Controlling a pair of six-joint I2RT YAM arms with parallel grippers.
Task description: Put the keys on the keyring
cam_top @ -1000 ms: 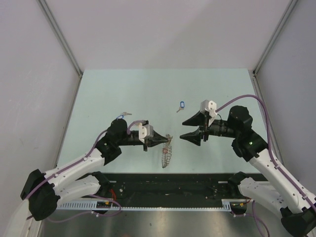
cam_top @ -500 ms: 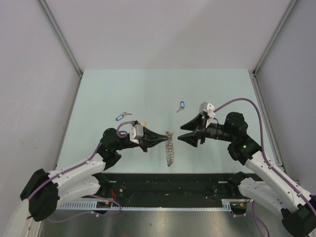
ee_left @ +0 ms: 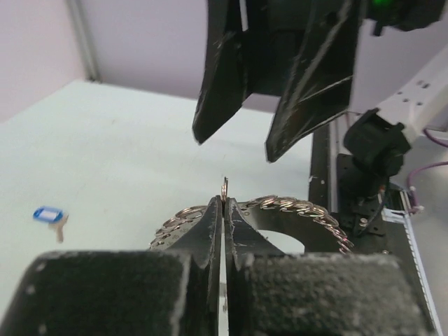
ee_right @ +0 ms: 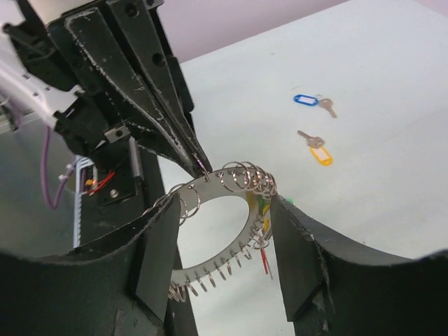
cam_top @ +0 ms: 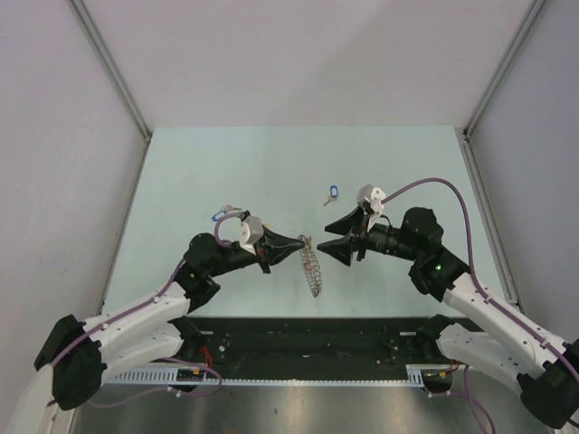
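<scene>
The keyring [cam_top: 311, 263] is a dark flat ring edged with many small wire loops, held off the table on edge. My left gripper [cam_top: 296, 245] is shut on one small loop at its rim [ee_left: 224, 187]. In the right wrist view the keyring [ee_right: 256, 231] sits just beyond my right gripper's [ee_right: 224, 210] open fingers [ee_right: 157, 255], with red, yellow and green tags [ee_right: 264, 257] hanging from it. My right gripper [cam_top: 331, 247] is open just right of the ring. Loose keys lie on the table: a blue one [cam_top: 331, 193], another blue one [ee_right: 306, 100] and a yellow one [ee_right: 319, 152].
The second blue key [cam_top: 218, 215] lies behind the left arm's cable. The black base rail [cam_top: 298, 339] runs along the near edge. White walls enclose the pale green table [cam_top: 271, 172] on three sides.
My left gripper has carried the keyring slightly away from the base. My right gripper has moved left, closing in on the ring until its open fingers are just short of it.
</scene>
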